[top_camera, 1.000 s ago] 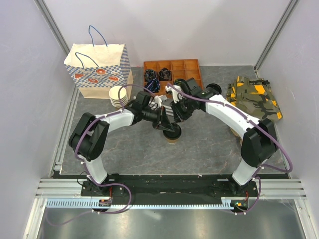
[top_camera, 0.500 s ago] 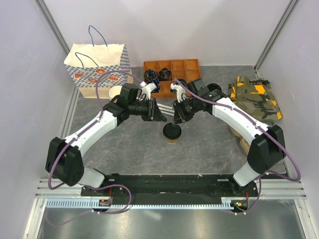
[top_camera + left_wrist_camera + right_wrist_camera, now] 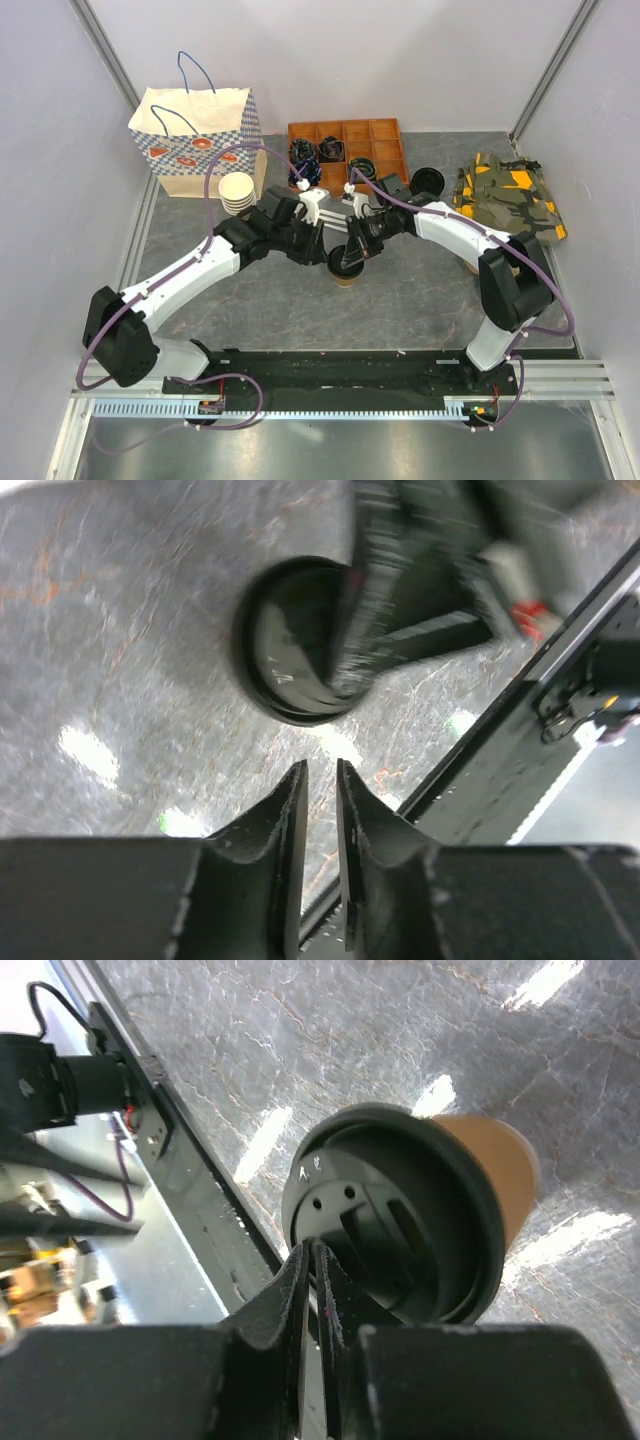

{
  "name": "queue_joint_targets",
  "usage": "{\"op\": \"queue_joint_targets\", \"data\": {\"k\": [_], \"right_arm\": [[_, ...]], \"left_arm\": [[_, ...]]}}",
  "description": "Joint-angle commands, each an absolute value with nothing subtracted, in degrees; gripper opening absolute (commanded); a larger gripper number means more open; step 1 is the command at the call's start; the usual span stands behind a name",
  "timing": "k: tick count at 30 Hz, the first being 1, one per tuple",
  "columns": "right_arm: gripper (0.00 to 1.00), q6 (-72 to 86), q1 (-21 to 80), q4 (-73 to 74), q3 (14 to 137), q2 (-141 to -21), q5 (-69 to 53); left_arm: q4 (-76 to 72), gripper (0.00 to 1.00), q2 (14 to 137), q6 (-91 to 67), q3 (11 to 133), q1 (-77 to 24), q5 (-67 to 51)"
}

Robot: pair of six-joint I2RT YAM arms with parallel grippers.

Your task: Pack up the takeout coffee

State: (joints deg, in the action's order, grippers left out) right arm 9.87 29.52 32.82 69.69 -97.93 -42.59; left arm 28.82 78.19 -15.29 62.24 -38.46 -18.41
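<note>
Two grippers crowd takeout coffee [image 3: 346, 266] | left gripper [image 3: 320, 768] narrow, empty | right gripper [image 3: 314, 1248] near-closed over lid [image 3: 400, 1230] | advice: press evenly, avoid tipping

Bare table [image 3: 400, 300] in front of the takeout coffee [image 3: 342, 271]; left gripper [image 3: 320, 248] beside, right gripper [image 3: 352, 252] over it

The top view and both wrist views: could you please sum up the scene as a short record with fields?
cup: upright on the table, lid on, between the two grippers
left gripper: jaws a narrow gap apart, empty, short of the cup
right gripper: jaws together, tips at the lid's rim; contact unclear
bag: standing at the far left, cup not in it
also there: cup stack, tray, camouflage cloth
</note>
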Motion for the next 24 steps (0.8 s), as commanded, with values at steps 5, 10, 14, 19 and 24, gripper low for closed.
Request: {"op": "queue_joint_targets", "data": {"k": [5, 10, 14, 19, 24], "right_arm": [[0.12, 11.1, 27.6, 30.1, 68.9, -100.2, -47.8], [0.11, 11.5, 26.7, 30.1, 68.7, -101.3, -48.9], [0.11, 11.5, 26.5, 30.1, 69.0, -102.0, -49.3], [0.10, 11.3, 26.2, 30.1, 69.0, -102.5, -49.4], [0.10, 11.0, 25.8, 30.1, 68.8, -103.6, -49.7]], "left_arm": [[22.6, 0.11, 76.2, -4.1, 63.3, -46.1, -8.3], [20.8, 0.04, 79.2, -2.0, 65.2, -46.7, -6.1], [19.7, 0.02, 81.4, -1.1, 65.4, -46.7, -6.9], [16.2, 0.02, 84.1, -1.0, 62.5, -46.6, -8.3], [17.4, 0.02, 89.2, -0.8, 61.4, -46.4, -8.8]]}}
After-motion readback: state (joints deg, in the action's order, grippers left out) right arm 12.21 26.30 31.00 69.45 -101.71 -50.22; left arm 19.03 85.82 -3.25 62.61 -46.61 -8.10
